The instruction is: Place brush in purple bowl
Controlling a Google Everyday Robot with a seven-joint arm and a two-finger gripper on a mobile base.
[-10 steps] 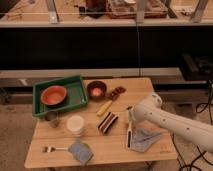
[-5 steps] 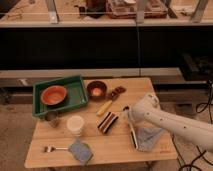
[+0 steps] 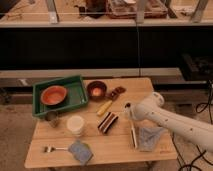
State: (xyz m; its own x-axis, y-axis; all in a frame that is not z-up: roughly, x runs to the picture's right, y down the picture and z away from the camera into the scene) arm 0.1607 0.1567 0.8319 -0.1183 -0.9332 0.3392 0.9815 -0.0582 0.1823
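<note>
Hovering near the worktop's right edge, the gripper [image 3: 129, 114] sits over the brush [image 3: 133, 134]; whether it grips, I cannot tell. Grasping seems in hand; next comes a carry to the tabletop right of the purple bowl [image 3: 96, 90] by the far edge.

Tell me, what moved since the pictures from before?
The gripper, over the table's right side, turned a little, and the brush below it swung from nearly straight to slanted. Whether it holds the brush is unclear. The purple bowl, orange bowl and tray stayed put.
</note>
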